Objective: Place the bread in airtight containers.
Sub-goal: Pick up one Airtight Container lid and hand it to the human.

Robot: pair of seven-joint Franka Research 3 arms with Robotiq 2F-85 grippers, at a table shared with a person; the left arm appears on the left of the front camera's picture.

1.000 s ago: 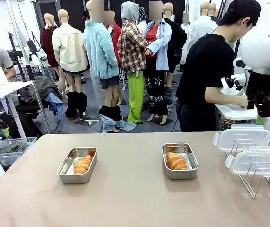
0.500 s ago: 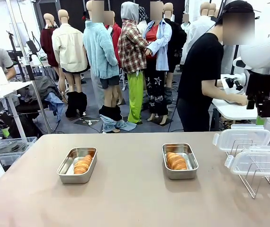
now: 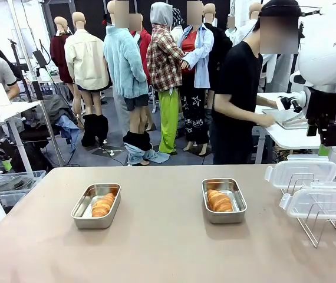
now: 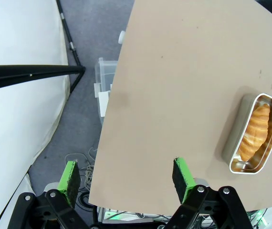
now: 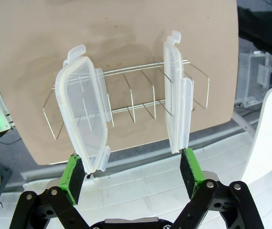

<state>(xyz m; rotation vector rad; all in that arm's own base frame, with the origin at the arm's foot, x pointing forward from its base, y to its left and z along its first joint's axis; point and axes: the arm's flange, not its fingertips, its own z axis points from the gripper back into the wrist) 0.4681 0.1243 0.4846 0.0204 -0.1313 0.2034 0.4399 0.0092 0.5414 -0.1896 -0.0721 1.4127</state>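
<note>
Only the person in black beyond the table has shifted left. Front: two golden-brown ridged rolls lie in separate small rectangular steel pans. Left wrist: left gripper wide open over the table edge. Right wrist: right gripper wide open above clear plastic lids in a wire rack.

Rounded white right arm with dark FRAN lettering, black left gripper and right gripper, green pads, silver pivot screws
</note>
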